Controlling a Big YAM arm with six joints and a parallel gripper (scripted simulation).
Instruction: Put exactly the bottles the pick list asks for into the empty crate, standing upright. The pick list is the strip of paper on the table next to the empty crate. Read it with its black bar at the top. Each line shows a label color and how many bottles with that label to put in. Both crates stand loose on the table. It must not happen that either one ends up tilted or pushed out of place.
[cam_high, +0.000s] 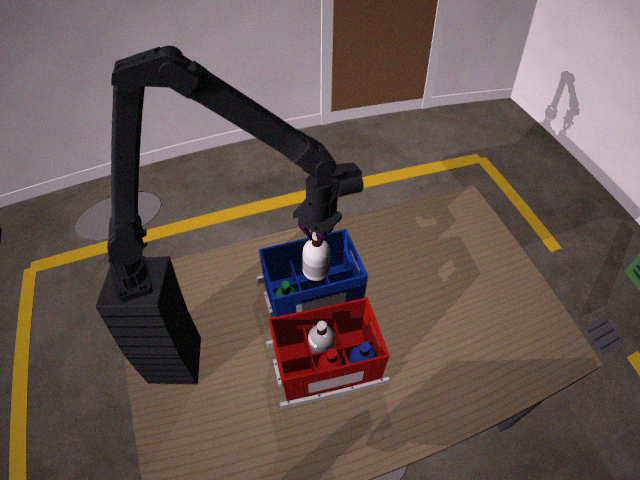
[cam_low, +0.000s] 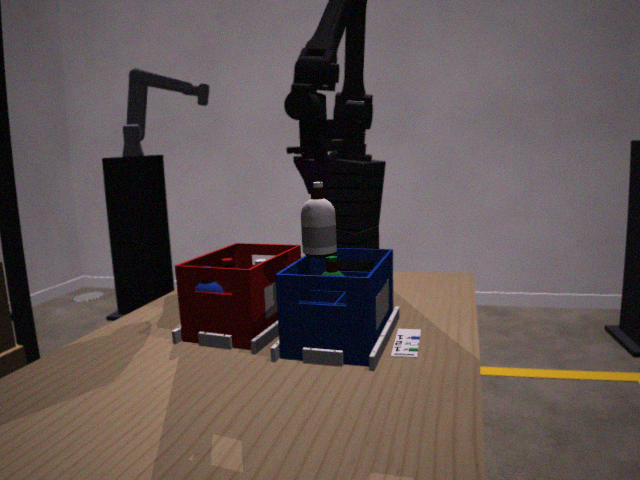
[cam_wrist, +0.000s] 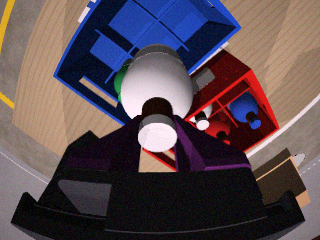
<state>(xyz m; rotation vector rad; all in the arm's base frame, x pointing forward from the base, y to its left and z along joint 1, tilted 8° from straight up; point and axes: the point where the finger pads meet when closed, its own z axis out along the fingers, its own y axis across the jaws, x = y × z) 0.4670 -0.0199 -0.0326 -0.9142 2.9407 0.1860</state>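
Observation:
My gripper (cam_high: 315, 237) (cam_low: 317, 191) (cam_wrist: 157, 121) is shut on the neck of a white bottle (cam_high: 315, 259) (cam_low: 318, 224) (cam_wrist: 157, 82), which hangs upright over the blue crate (cam_high: 356, 290) (cam_low: 310, 335), its base about at rim height. A green bottle (cam_high: 284, 290) (cam_low: 333, 273) (cam_wrist: 120, 82) stands in a corner compartment of the blue crate. The red crate (cam_high: 290, 379) (cam_low: 211, 317) holds a white bottle (cam_high: 320, 339) (cam_wrist: 201, 121), a red bottle (cam_high: 329, 360) (cam_wrist: 217, 128) and a blue bottle (cam_high: 362, 353) (cam_low: 208, 287) (cam_wrist: 243, 108). The pick list (cam_low: 406, 342) seems to read green 1, white 2, blue 1.
White rails (cam_high: 336, 392) (cam_low: 384, 338) lie on the table along the crates. The red crate stands close beside the blue one. Divider walls split the blue crate into compartments. Another arm on a dark pedestal (cam_low: 136, 232) stands in the background.

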